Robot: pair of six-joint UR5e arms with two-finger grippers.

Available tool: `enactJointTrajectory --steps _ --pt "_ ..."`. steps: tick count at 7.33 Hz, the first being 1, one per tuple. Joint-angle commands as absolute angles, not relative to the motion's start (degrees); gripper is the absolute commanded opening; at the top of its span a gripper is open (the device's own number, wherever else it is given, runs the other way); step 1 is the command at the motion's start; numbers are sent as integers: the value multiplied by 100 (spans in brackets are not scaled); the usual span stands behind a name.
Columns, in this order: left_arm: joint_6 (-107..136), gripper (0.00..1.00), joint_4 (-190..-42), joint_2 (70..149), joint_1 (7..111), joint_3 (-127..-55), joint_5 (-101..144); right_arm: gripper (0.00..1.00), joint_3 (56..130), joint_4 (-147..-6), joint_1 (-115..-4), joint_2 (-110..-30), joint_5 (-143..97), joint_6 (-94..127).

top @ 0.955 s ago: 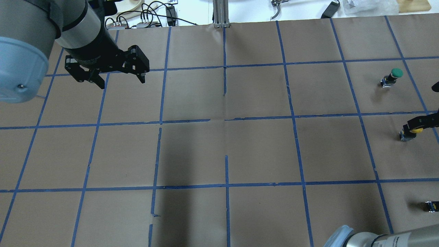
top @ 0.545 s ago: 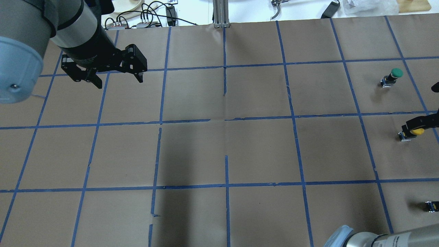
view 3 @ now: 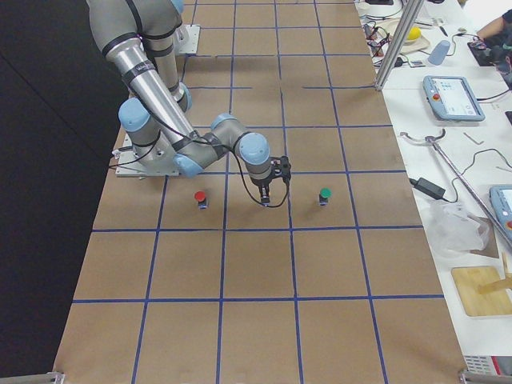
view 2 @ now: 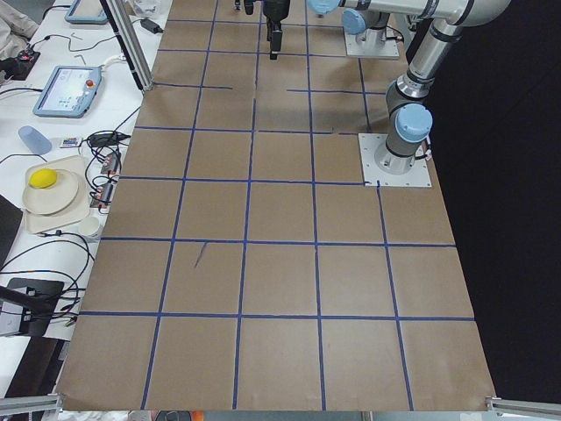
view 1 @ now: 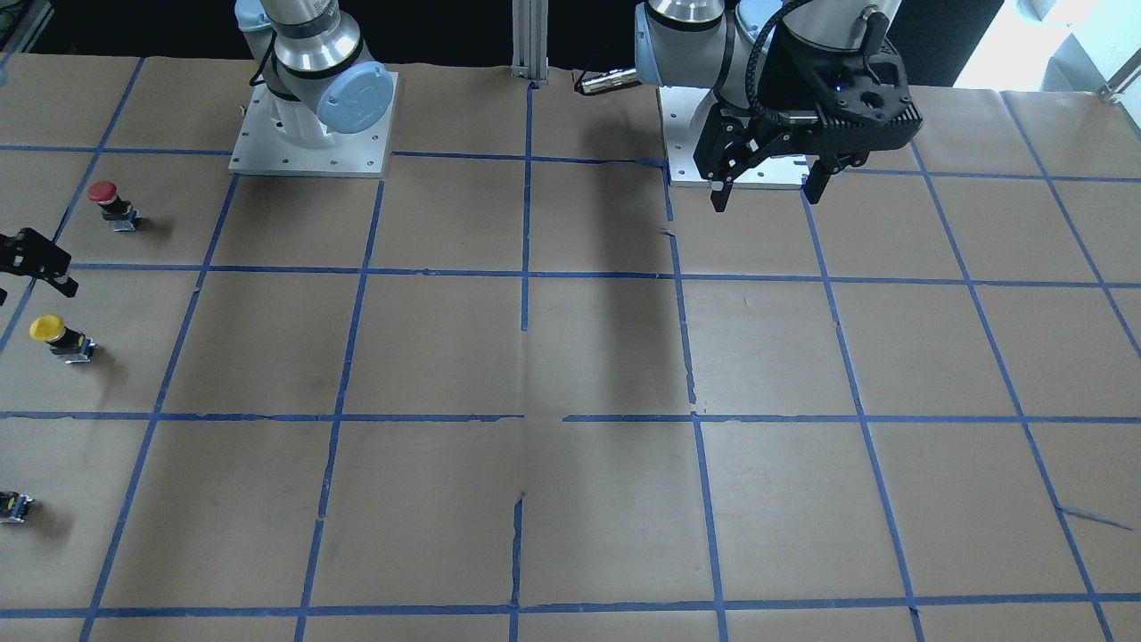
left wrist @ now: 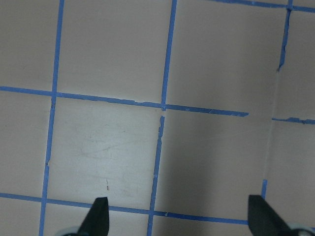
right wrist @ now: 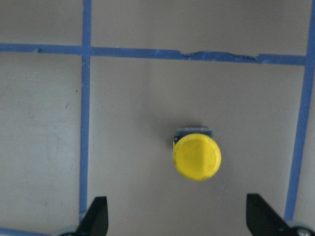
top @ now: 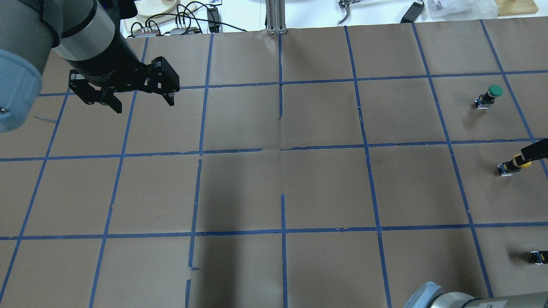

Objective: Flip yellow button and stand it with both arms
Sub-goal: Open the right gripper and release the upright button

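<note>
Since the earlier overhead frames, your right gripper [right wrist: 179, 219] has let go of the yellow button [right wrist: 197, 157] and pulled back toward the table's right edge. Only one black finger [top: 535, 149] now shows in the overhead view. The left gripper [top: 143, 104] has drifted a little farther out on its own side.

Start with the right wrist view. Nearest the lens, the two fingertips sit wide apart with nothing between them. Just beyond them the yellow button stands free on the paper-covered table [top: 325, 188]. Its cap faces straight up at the camera and only a sliver of its body shows behind. Past it runs a blue tape line [right wrist: 197, 53].

Along the row, the red button [view 1: 102, 192] is closest to the robot's base. The yellow one is in the next square out, and the green button [top: 494, 90] is farthest.

Across the table, well apart from all three, the left gripper hovers over bare paper with its fingers spread and empty.

You can read this as the stand being done, since the button holds upright with no support. What seems left is clearing the right arm without clipping the cap.
</note>
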State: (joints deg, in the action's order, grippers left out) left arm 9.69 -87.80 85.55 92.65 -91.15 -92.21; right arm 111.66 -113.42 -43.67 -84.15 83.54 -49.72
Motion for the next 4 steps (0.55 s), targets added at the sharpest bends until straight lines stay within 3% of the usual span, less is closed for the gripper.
enactJointTrajectory --steps 1,4 --pt "845 100 -8807 8534 9255 -9062 -9325 100 10444 -10381 -4708 -8692 8585 -4336" --pt "721 100 -8789 8578 9229 -9175 -9352 100 10196 -10486 -5421 -8701 9237 -3836"
